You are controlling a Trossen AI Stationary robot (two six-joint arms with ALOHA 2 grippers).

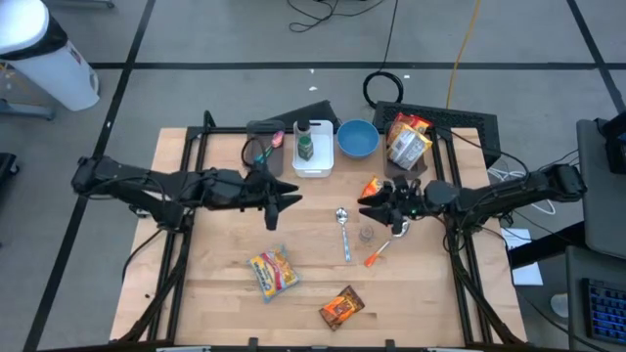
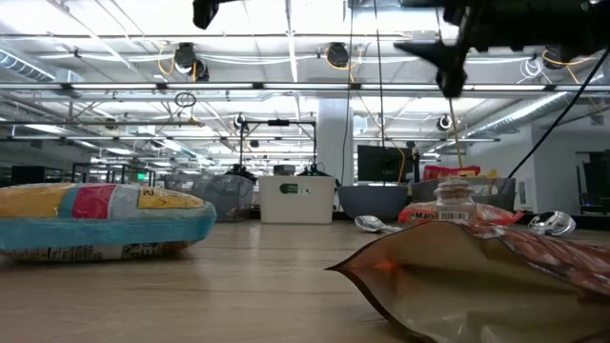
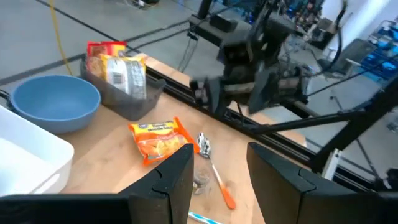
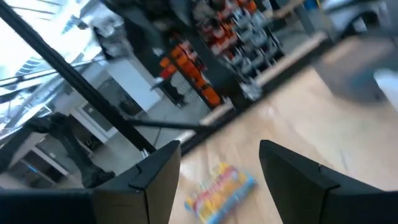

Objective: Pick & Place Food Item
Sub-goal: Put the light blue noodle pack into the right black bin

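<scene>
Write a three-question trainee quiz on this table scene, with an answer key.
1. True or false: the blue bowl lies upside down.
2. Which lies nearer the table's front edge: A) the dark snack pouch or B) the spoon?
3. Does the left gripper or the right gripper hold anything?

Key: 1. False, it stands upright. 2. A. 3. No, both hover open and empty above the table.

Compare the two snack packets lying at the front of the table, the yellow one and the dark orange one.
The yellow packet has a blue edge and a red patch; the dark orange packet is brown and orange. The yellow packet looks larger and lies left of the blue-handled spoon; the dark orange packet lies nearer the front edge. Both lie flat on the wooden table, apart, with neither gripper touching them.
</scene>
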